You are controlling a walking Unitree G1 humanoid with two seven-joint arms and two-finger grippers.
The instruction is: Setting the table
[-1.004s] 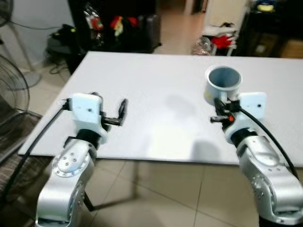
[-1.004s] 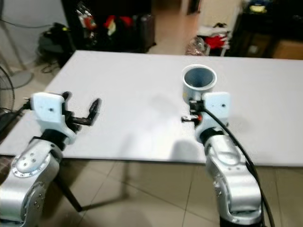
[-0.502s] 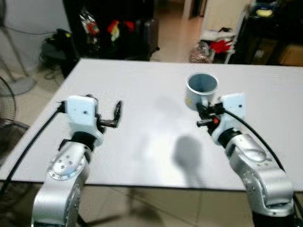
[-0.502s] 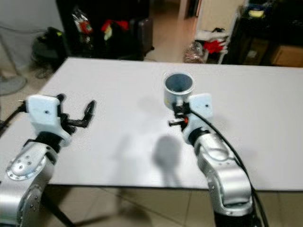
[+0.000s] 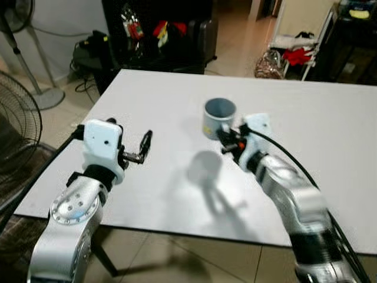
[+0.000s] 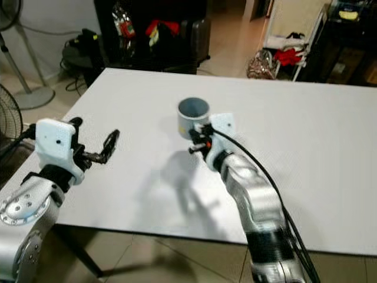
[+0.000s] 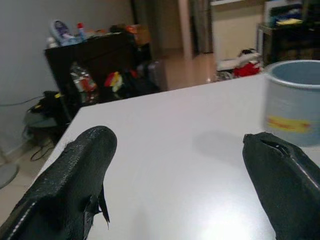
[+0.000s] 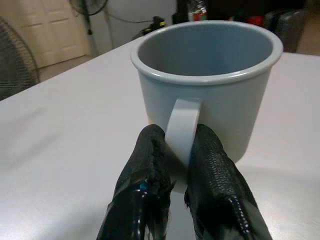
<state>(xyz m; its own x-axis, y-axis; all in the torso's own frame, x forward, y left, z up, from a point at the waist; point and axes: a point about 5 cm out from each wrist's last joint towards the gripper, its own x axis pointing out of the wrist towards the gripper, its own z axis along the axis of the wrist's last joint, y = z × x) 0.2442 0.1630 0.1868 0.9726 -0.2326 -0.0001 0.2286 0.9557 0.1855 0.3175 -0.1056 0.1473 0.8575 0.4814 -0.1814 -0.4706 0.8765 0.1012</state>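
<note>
A grey-blue mug [image 5: 219, 115] with a yellow label hangs a little above the white table [image 5: 330, 130], near its middle; its shadow [image 5: 203, 168] lies apart from it on the tabletop. My right gripper [image 8: 175, 132] is shut on the mug's handle [image 8: 181, 125], one black finger on each side, and the mug is upright. My left gripper [image 5: 136, 147] is open over the left part of the table, with nothing between its fingers [image 7: 75, 170]. In the left wrist view the mug [image 7: 292, 107] is off to one side.
A standing fan [image 5: 17, 118] is on the floor to the left of the table. Beyond the far edge stand dark shelves and luggage [image 5: 159, 35] with clutter, and red items [image 5: 297, 56] lie at the back right. Tiled floor runs along the near edge.
My right gripper has carried the mug to the left, from the table's right part towards its middle. The camera has also shifted. The left gripper has stayed open and moved a short way at about the same height.
</note>
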